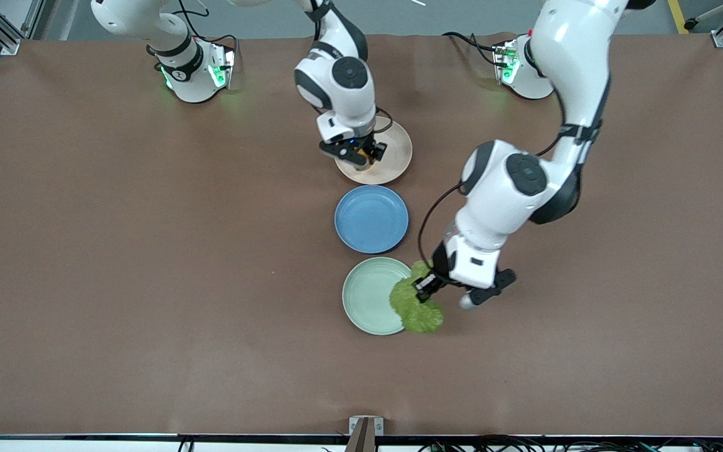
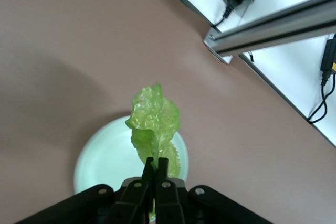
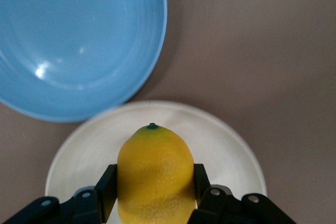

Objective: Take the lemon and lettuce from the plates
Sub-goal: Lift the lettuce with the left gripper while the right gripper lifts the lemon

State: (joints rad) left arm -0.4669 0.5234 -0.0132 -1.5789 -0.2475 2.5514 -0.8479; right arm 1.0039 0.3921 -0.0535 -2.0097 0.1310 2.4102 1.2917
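Note:
My right gripper (image 1: 361,158) is shut on the yellow lemon (image 3: 155,174) over the beige-pink plate (image 1: 396,154); the plate also shows in the right wrist view (image 3: 231,150). In the front view the lemon (image 1: 364,164) is mostly hidden by the gripper. My left gripper (image 1: 425,290) is shut on the stem of the green lettuce leaf (image 1: 415,307), over the edge of the mint green plate (image 1: 364,295) toward the left arm's end of the table. In the left wrist view the fingers (image 2: 156,169) pinch the lettuce (image 2: 155,127), which hangs over the mint plate (image 2: 105,156).
A blue plate (image 1: 371,218) sits between the two other plates; it also shows in the right wrist view (image 3: 68,35). Brown table surface (image 1: 148,282) spreads around them. A metal frame rail (image 2: 273,30) runs along the table edge.

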